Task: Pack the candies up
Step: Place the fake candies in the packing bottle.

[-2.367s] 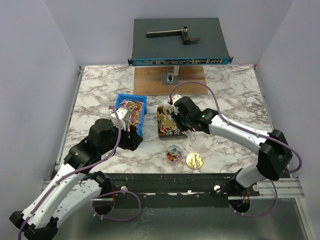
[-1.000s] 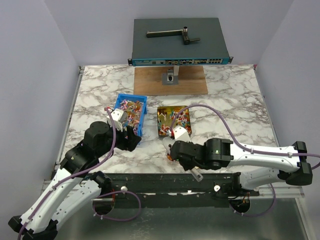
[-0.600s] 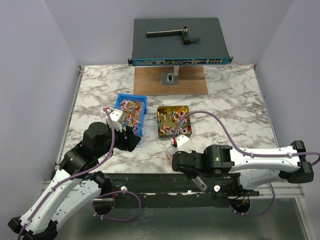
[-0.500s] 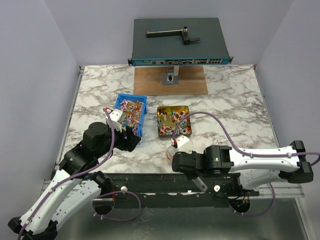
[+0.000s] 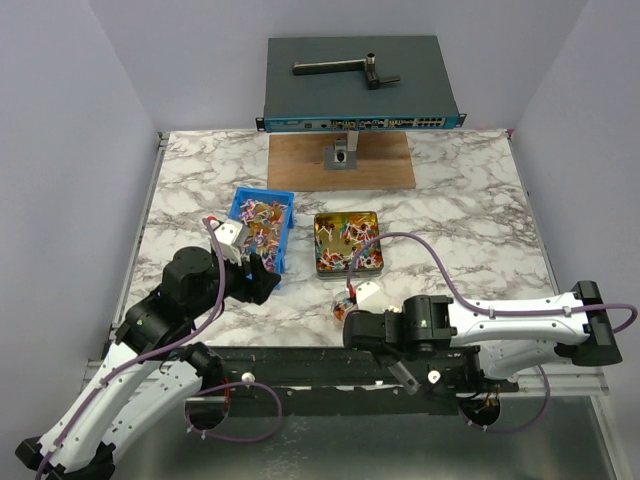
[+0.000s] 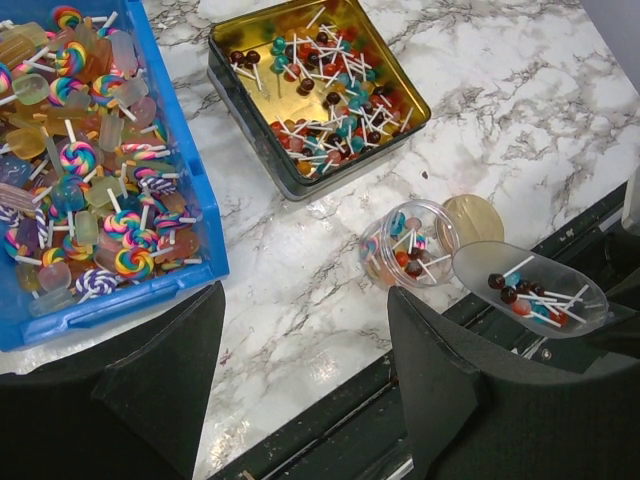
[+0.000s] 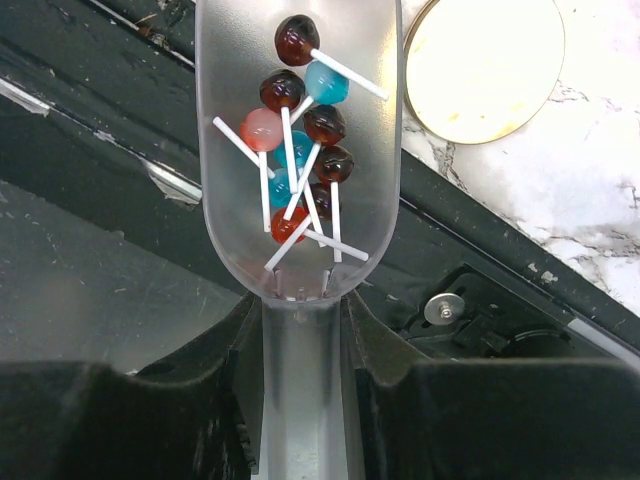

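Observation:
The candies are small ball lollipops on white sticks. Many lie in the square gold tin [image 5: 347, 243] [image 6: 320, 90], and some fill a small clear jar [image 6: 410, 243] [image 5: 343, 306]. My right gripper [image 7: 300, 400] [image 5: 392, 355] is shut on the handle of a clear plastic scoop [image 7: 300, 150] [image 6: 530, 290]. The scoop holds several candies [image 7: 300, 170] and hangs over the table's dark front edge, just right of the jar. My left gripper [image 6: 305, 400] [image 5: 262, 280] stands open over bare marble, holding nothing.
A blue bin [image 5: 262, 228] [image 6: 90, 170] full of larger swirl lollipops and jelly sweets sits left of the tin. A round gold lid [image 6: 473, 218] [image 7: 485, 65] lies beside the jar. A grey box and a wooden board are at the back.
My right arm has carried the scoop from the gold tin down to the front edge beside the jar. The left arm has barely shifted.

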`<action>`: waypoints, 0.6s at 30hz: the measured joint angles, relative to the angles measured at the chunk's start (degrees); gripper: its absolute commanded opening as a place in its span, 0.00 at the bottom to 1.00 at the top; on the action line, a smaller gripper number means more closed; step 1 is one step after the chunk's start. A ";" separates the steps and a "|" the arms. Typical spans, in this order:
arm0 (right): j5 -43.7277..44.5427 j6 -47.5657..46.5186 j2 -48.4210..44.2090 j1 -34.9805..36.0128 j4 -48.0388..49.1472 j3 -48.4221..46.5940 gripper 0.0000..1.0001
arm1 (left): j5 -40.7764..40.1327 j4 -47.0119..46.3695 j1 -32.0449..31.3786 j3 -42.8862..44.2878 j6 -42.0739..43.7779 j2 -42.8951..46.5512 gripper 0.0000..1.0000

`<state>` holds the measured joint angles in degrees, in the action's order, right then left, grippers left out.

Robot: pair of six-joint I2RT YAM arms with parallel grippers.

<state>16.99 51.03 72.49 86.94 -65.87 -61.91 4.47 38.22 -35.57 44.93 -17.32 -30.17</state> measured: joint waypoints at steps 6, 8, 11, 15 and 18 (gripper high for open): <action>-1.49 -0.13 1.90 -0.22 0.00 -0.02 0.01 | 0.04 0.00 0.00 -0.02 0.00 0.55 0.68; -2.16 -0.52 2.38 -0.90 0.00 -0.02 0.01 | 0.13 0.00 0.00 -0.02 0.00 0.63 0.68; -3.28 -1.36 2.91 -2.08 0.00 -0.02 0.01 | 0.24 0.00 0.00 -0.02 0.00 0.70 0.68; -4.96 -3.02 3.54 -4.22 0.00 -0.07 0.01 | 0.50 0.00 0.00 -0.02 0.00 0.87 0.68; -6.47 -4.39 4.22 -6.14 -0.04 -0.11 0.01 | 0.68 0.00 0.00 -0.02 0.00 1.05 0.68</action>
<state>10.52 46.63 76.71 80.79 -65.91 -62.02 5.15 38.22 -35.57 44.91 -17.32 -29.12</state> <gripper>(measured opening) 0.305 0.683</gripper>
